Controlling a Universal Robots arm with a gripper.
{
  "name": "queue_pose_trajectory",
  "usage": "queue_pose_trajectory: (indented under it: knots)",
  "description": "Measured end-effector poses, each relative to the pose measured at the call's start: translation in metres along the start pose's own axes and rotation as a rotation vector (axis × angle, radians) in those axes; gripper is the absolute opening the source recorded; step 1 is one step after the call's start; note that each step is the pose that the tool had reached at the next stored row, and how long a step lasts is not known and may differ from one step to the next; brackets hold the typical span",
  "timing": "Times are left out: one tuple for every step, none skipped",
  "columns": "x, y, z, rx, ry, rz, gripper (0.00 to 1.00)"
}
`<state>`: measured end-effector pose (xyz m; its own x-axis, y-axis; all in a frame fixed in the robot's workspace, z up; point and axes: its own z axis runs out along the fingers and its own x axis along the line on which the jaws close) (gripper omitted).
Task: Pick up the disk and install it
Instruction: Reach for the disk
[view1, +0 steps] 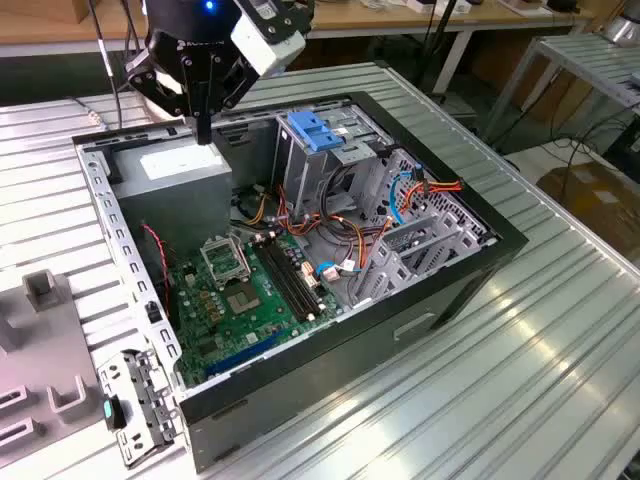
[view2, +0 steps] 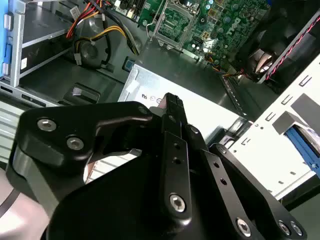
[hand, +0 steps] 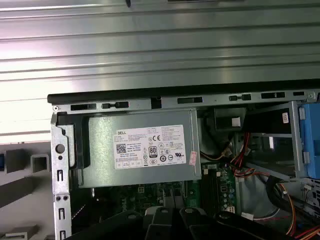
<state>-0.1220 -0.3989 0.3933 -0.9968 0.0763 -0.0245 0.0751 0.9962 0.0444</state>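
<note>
Disk (view2: 306, 141), seemingly the blue-edged piece just outside the computer case (view1: 330, 392), lies untouched; gripper (view1: 204, 132) hovers over the case's power supply (view1: 185, 172), fingers clenched on nothing.

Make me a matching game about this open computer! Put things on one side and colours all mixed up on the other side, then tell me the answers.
Things:
1. motherboard
2. power supply box
3. plastic caddy
4. gripper

Colours:
a. blue
b. black
c. green
d. grey with a white label

Right pairs: 1-c, 2-d, 3-a, 4-b.
</note>
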Motion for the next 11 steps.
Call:
queue_pose_trajectory:
  knots:
    - [0.0,0.0,0.0,0.0,0.0,0.0,0.11]
    - [0.0,0.0,0.0,0.0,0.0,0.0,0.11]
    - [0.0,0.0,0.0,0.0,0.0,0.0,0.11]
    - [0.0,0.0,0.0,0.0,0.0,0.0,0.11]
    - [0.0,0.0,0.0,0.0,0.0,0.0,0.11]
    - [0.0,0.0,0.0,0.0,0.0,0.0,0.11]
    - [0.0,0.0,0.0,0.0,0.0,0.0,0.11]
    - [0.0,0.0,0.0,0.0,0.0,0.0,0.11]
    - [0.0,0.0,0.0,-0.0001,0.0,0.0,0.11]
    - [0.0,0.0,0.0,0.0,0.0,0.0,0.11]
    - [0.0,0.0,0.0,0.0,0.0,0.0,0.11]
